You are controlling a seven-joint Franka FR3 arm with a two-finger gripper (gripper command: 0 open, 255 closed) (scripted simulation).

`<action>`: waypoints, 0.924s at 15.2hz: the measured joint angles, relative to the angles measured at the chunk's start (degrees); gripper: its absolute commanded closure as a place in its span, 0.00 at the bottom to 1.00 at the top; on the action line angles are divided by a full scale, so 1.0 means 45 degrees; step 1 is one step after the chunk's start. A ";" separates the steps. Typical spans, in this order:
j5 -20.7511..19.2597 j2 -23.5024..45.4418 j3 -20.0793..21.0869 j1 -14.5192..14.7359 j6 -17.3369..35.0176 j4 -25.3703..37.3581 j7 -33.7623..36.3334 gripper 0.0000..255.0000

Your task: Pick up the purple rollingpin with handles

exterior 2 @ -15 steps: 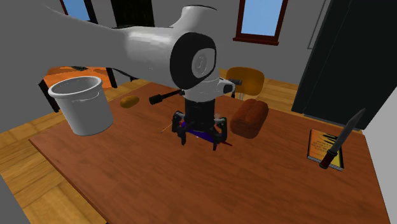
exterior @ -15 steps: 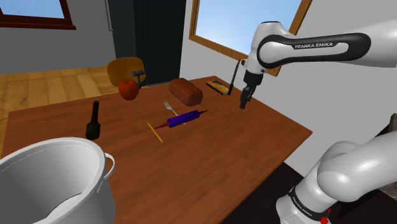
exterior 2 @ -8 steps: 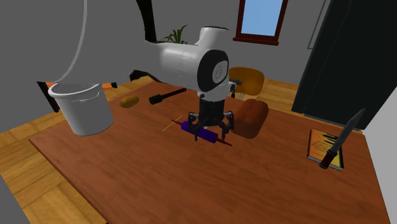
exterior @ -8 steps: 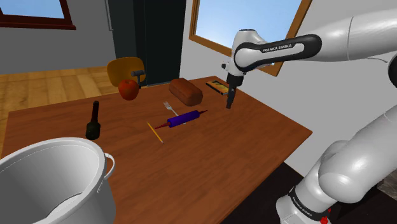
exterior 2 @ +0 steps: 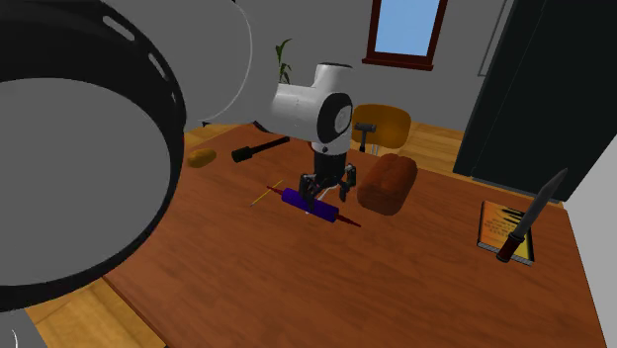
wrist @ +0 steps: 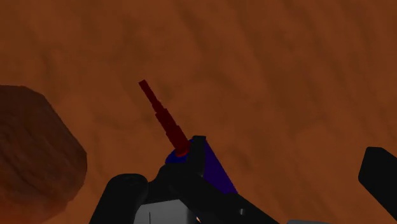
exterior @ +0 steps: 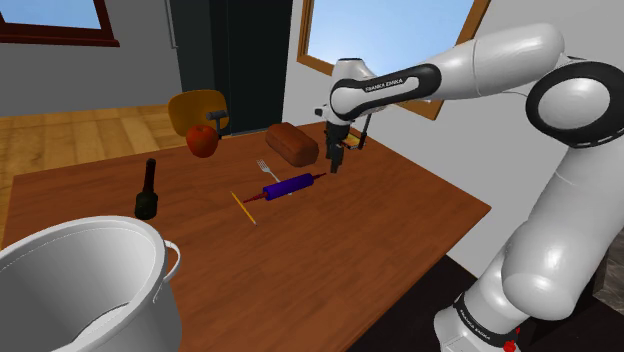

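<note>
Purple rolling pin point(exterior: 289, 185), dark red handles, lies flat on wooden table point(exterior: 380, 230), centre of shoulder view, between yellow pencil point(exterior: 244, 207) lower left and brown loaf point(exterior: 292, 143) above. Your gripper point(exterior: 337, 160) hovers over pin's right end, fingers spread, clasping nothing.

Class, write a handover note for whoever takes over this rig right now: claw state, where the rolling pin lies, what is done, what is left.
Claw: open, empty, hovering above the pin, not touching it.
Purple rolling pin, dark red handles: lying flat on the wooden table, beside the brown loaf.
Done: approach; the claw is over the pin.
Left: lower, close on the purple barrel, lift.
</note>
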 measured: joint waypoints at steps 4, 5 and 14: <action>0.0039 0.1720 0.0423 0.0164 0.0125 0.1608 -0.1712 0.00; 0.0024 0.2034 0.0533 0.0193 0.0159 0.1892 -0.2138 0.00; -0.0218 0.4571 0.1265 0.0507 0.0510 0.4083 -0.4324 0.00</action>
